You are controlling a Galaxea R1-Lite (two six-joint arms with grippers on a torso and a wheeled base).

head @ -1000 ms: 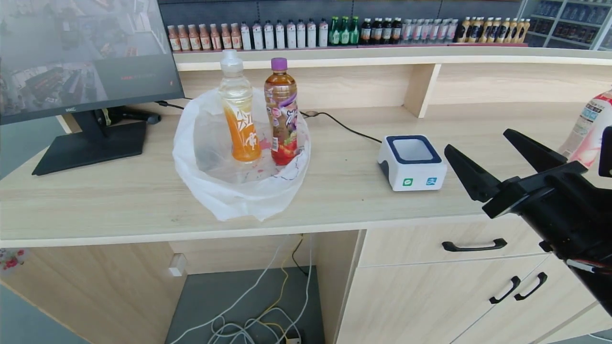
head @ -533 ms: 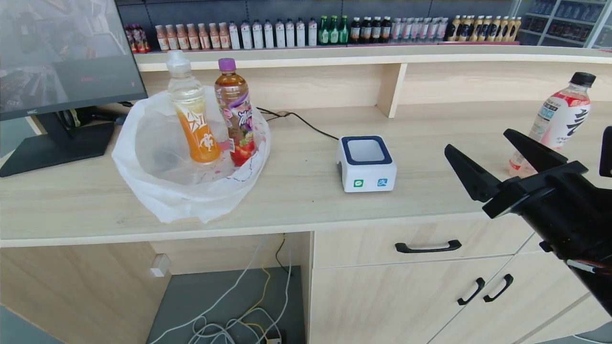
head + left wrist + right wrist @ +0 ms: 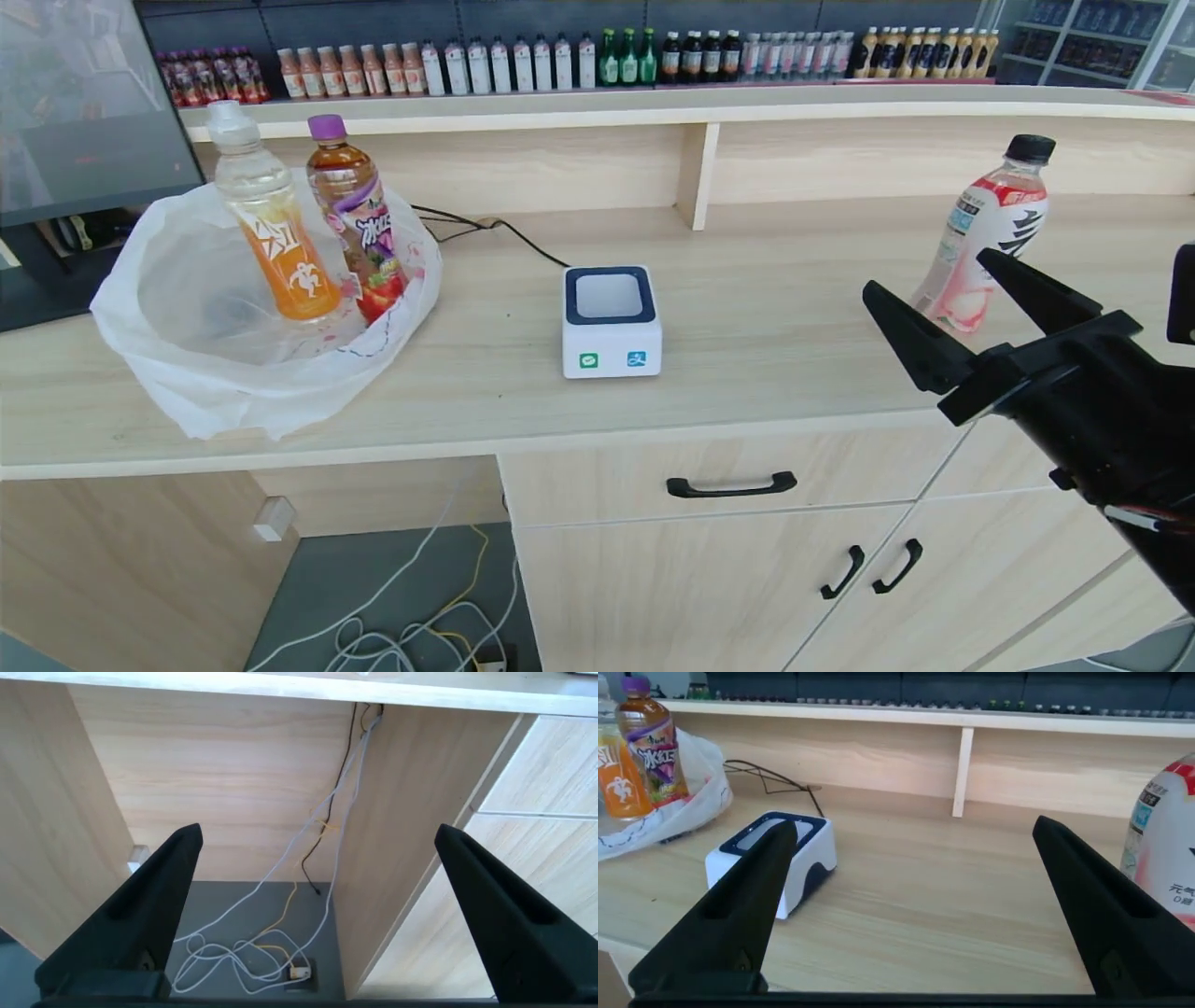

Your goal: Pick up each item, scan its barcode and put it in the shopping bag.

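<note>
1. We judge the step in hand to be fetching the one loose item. The pink bottle (image 3: 980, 243) stands upright on the counter (image 3: 766, 308), at about 2 o'clock from the scanner (image 3: 611, 322) and well apart from it.
2. Our right gripper (image 3: 929, 277) hangs over the counter, fingers spread wide and empty, with the bottle ahead at roughly 1 o'clock. In the right wrist view the bottle (image 3: 1167, 849) sits outside the gap, beyond one finger. We should centre it before closing in.
3. We would take the bottle on its labelled body, below the shoulder. It is tall and narrow, so a stray finger could tip it. We cannot tell where the barcode sits.
4. Our left gripper (image 3: 318, 831) is equally wide and empty. It is held low, facing the recess under the counter where cables (image 3: 280, 943) trail.
5. The scanner's window faces up, so we judge the label must be turned down over it.
6. The shopping bag (image 3: 233, 383) lies at 9 o'clock from the scanner. An orange bottle (image 3: 275, 243) and a purple-capped bottle (image 3: 359, 233) stand upright at its right side, which leaves room on the left.
7. The counter is pale wood with a raised ledge at 12 o'clock and drawers (image 3: 730, 485) below. A monitor (image 3: 84, 103) stands at 10 o'clock, and a shelf (image 3: 579, 61) of bottles lines the back wall.
</note>
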